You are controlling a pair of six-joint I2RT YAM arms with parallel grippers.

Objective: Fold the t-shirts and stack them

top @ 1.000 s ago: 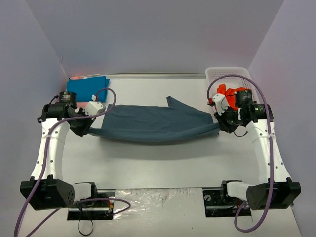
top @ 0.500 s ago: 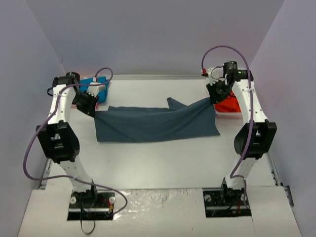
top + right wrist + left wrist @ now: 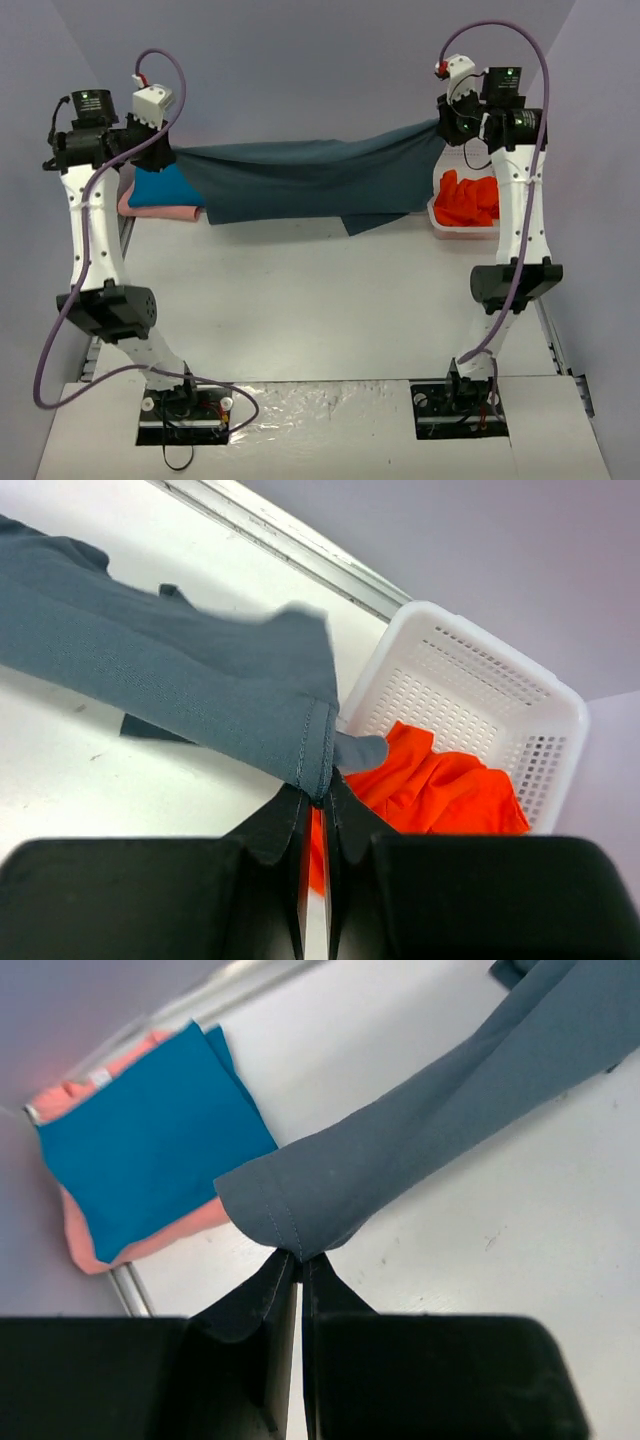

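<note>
Both arms have risen since a moment ago, and the grey shirt, then lying on the table, now hangs stretched between them. The left gripper pinches one hem corner and the right gripper pinches the shoulder end.

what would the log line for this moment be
left hand: shut on slate shirt | right hand: shut on slate shirt | slate shirt: stretched in air between hands | stack: teal shirt on pink shirt | orange shirt: in basket
</note>
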